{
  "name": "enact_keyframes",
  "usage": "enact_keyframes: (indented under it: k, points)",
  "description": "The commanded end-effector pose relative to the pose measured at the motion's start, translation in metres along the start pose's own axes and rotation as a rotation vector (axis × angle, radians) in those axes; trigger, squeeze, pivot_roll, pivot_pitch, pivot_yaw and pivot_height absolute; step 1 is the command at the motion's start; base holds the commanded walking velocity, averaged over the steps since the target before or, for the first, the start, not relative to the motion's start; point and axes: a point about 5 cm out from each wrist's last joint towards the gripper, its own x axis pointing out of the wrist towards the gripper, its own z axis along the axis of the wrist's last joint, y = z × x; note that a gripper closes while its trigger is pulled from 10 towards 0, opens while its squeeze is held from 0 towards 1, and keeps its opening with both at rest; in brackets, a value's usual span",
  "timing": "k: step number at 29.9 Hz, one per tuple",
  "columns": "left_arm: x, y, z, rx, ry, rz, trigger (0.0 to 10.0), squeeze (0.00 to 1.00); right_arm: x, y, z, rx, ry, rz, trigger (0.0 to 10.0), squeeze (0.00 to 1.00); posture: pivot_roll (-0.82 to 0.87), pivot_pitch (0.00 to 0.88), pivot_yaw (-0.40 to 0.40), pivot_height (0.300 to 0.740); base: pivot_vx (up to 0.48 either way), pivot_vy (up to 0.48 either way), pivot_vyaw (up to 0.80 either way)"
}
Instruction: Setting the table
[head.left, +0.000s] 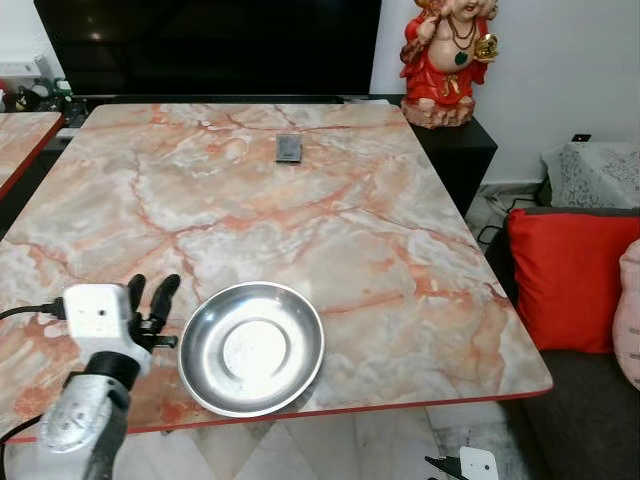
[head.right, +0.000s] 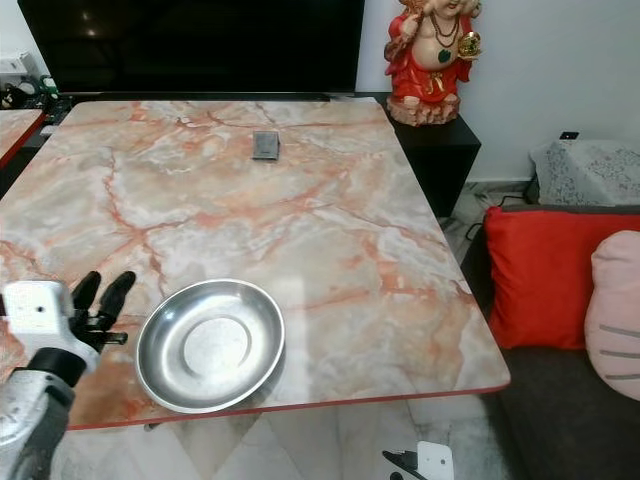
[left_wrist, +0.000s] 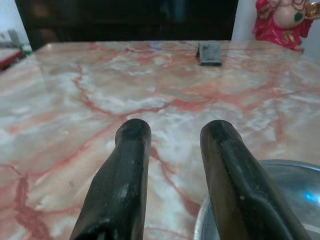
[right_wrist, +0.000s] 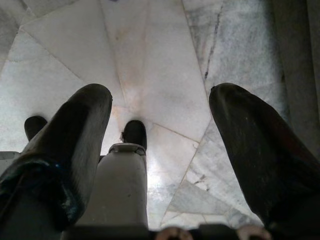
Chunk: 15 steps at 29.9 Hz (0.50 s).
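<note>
So we're looking down at a big pink-and-orange veined marble table (head.left: 300, 220) with a thin red edge. The round shiny steel plate (head.left: 251, 347) sits flat near the table's front edge, over on our left half, with its rim almost at the edge. Nothing is on it.

Our left gripper (head.left: 152, 300) is over the tabletop just beside the plate's left rim. Its two long black fingers (left_wrist: 125, 185) are a bit apart with nothing between them, pointing toward the far side of the table. From the left wrist view, the right-hand finger seems to overlap the plate's rim, but it's not actually touching.

Our right gripper (right_wrist: 160, 145) hangs down by the pale marble floor tiles (right_wrist: 150, 65), fingers spread wide and empty.

Other stuff: a small dark grey square object (head.left: 289, 147) stands toward the far end of the table, well apart from the plate. Behind the table there's a large black screen (head.left: 210, 45), and a red and gold seated figurine (head.left: 446, 55) on a black cabinet (head.left: 455, 150) at the far right corner. To the right there's a bright red cushion (head.left: 565, 280) on a dark grey sofa (head.left: 580, 420), with a pink cushion (head.right: 612, 315) beside it.
</note>
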Motion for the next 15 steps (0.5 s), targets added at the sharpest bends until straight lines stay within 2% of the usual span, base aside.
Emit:
enact_keyframes:
  k: [1,7,10,15]
  points:
    - [-0.002,0.000,-0.001,0.030,-0.002,0.006,10.0,0.00,-0.002,-0.005,-0.008,0.007,0.021,-0.013,10.0,0.00,0.13,0.099,-0.047,0.740,0.000,0.000,0.00]
    - [-0.002,-0.003,-0.010,0.035,0.022,0.010,10.0,0.00,-0.002,-0.007,-0.007,-0.003,0.013,-0.016,10.0,0.00,0.12,0.092,-0.042,0.740,0.000,0.000,0.07]
    - [-0.002,-0.004,-0.012,0.032,0.026,0.012,10.0,0.00,-0.002,-0.009,-0.006,-0.002,0.008,-0.020,10.0,0.00,0.12,0.085,-0.041,0.740,0.000,0.000,0.74]
    - [-0.001,-0.006,-0.013,0.037,0.017,0.013,10.0,0.00,-0.002,-0.010,-0.006,0.009,0.009,-0.023,10.0,0.00,0.12,0.073,-0.039,0.740,0.000,0.256,0.67]
